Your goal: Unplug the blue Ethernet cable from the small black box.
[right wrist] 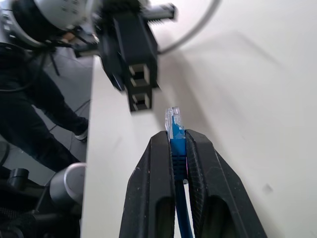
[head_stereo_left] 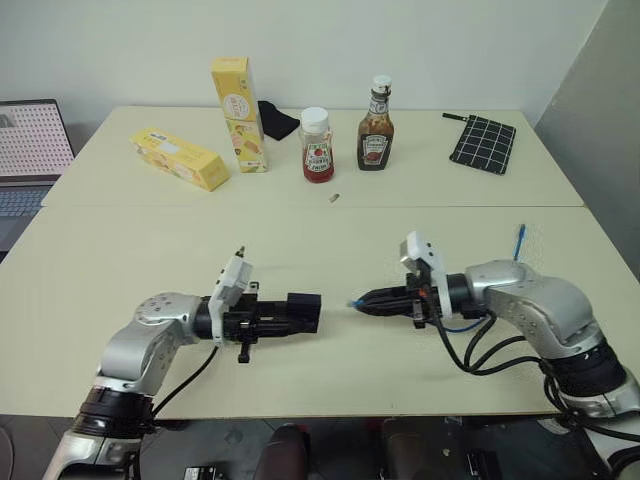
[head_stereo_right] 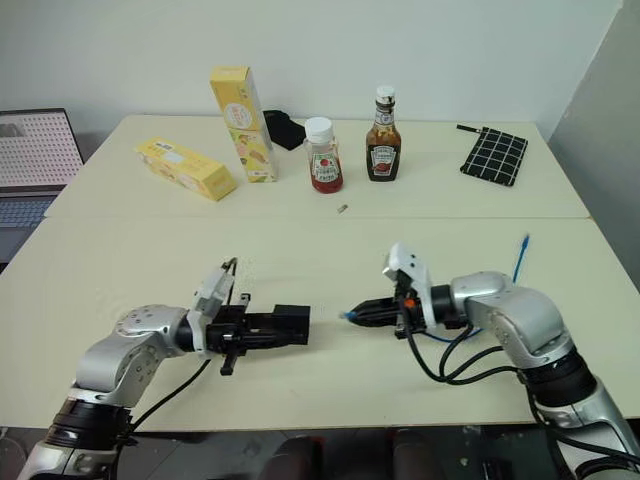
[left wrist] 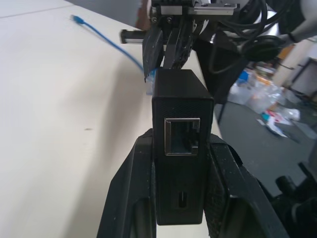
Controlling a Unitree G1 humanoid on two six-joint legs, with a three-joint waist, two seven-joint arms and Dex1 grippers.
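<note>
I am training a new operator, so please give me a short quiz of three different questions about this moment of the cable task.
1. True or false: the cable is plugged into the box.
2. What does the right gripper hold?
A. a ketchup bottle
B. the plug end of the cable
C. the grid cloth
3. Fill in: the left gripper is shut on the ____.

Key
1. False. The plug is out, with a gap between it and the box, and the port in the left wrist view is empty.
2. B. The fingers pinch the cable just behind its clear plug.
3. Box.
</note>
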